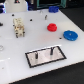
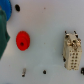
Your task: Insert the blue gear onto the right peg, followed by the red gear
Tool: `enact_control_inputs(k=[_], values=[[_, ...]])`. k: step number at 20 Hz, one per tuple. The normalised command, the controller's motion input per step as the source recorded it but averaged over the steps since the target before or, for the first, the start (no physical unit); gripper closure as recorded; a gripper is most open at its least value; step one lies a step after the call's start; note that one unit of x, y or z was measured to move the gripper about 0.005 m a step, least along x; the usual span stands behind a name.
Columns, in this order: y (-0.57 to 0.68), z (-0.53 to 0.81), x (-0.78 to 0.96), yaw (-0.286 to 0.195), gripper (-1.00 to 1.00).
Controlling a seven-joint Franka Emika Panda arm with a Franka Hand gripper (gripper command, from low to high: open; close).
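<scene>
The blue gear (image 1: pixel 70 35) lies flat on the white table at the exterior view's right. The red gear (image 1: pixel 51 27) lies to its left, a little farther back. The grey black-bordered plate (image 1: pixel 44 60) sits nearer the front, with the right peg (image 1: pixel 51 50) and its left twin (image 1: pixel 38 54) upright and bare. The wrist view looks down from high up on the red gear (image 2: pixel 23 40). A blue shape cut by the frame edge, seemingly the blue gear (image 2: pixel 3 11), lies beside it. A green gripper finger shows at the wrist view's left edge.
A beige blocky connector part (image 1: pixel 19 26) stands at the exterior view's left and also shows in the wrist view (image 2: pixel 71 52). Small dark bits (image 1: pixel 31 20) and a small pin (image 2: pixel 24 73) dot the table. Dark clutter lines the back edge (image 1: pixel 52 8).
</scene>
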Motion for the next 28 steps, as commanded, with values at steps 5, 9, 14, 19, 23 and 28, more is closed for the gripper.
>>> enact_control_inputs(k=[5, 9, 14, 19, 23, 28], values=[[0.68, 0.00, -0.16, 0.000, -1.00], [0.71, -0.01, -0.10, 0.000, -1.00], [0.68, -0.10, 0.00, 0.000, -1.00], [0.58, -0.20, 0.00, 0.000, -1.00], [0.46, -0.28, 0.00, 0.000, -1.00], [0.36, -0.33, 0.00, 0.000, -1.00]])
